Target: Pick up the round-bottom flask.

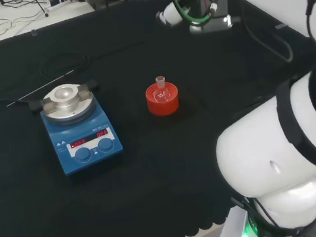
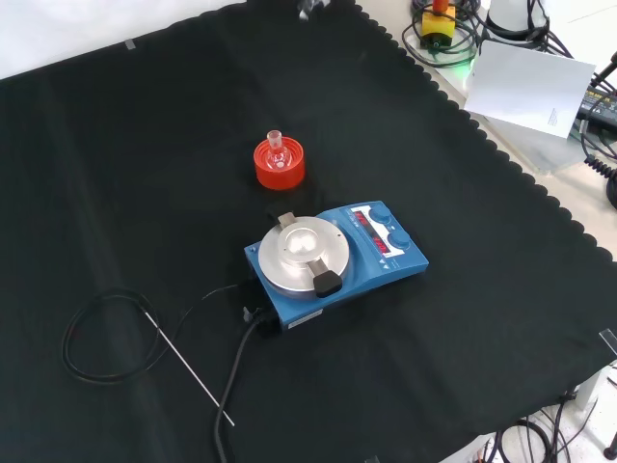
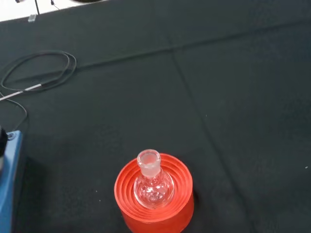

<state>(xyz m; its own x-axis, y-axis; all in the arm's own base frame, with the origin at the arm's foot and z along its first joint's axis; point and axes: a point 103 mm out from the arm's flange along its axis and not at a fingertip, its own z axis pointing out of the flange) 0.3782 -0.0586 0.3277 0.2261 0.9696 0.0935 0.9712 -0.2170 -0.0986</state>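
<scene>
Nothing done yet as I read it: round-bottom flask [image 3: 152, 183] sits upright in its red ribbed stand [image 3: 125, 194] on the black cloth [image 2: 116, 145], beside the blue hotplate stirrer [image 2: 333, 258]. Can't tell the fingers' state. Approach, grasp and lift all remain

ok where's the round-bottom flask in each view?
Head view: round-bottom flask upright in the red stand, centre, right of the blue hotplate.
Front view: flask above centre, beyond the hotplate.
Wrist view: flask in the stand, hotplate's corner beside it.
Shared landmark: the red stand.
</scene>
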